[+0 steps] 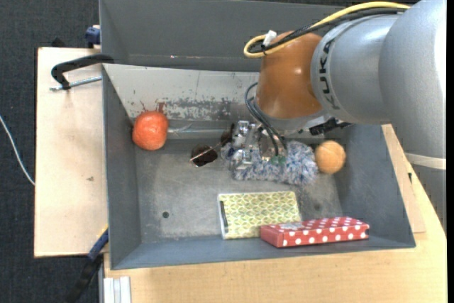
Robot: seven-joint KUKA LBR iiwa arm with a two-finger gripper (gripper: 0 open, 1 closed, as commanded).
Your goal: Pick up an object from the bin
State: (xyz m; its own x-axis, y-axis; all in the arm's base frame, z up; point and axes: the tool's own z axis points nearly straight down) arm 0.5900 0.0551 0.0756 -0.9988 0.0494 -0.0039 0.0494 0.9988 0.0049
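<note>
In the middle of the grey bin (pixel 163 188), just left of the smaller orange ball (pixel 330 157), my gripper (pixel 252 144) hangs over a crumpled blue-grey bundle (pixel 287 165) that I judge light, limp and best pinched at a raised fold; its jaws' state I cannot tell.

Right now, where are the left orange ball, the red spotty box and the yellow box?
left orange ball (pixel 150 131), camera view, its middle.
red spotty box (pixel 316 231), camera view, middle of its top.
yellow box (pixel 260 213), camera view, middle of its top.
</note>
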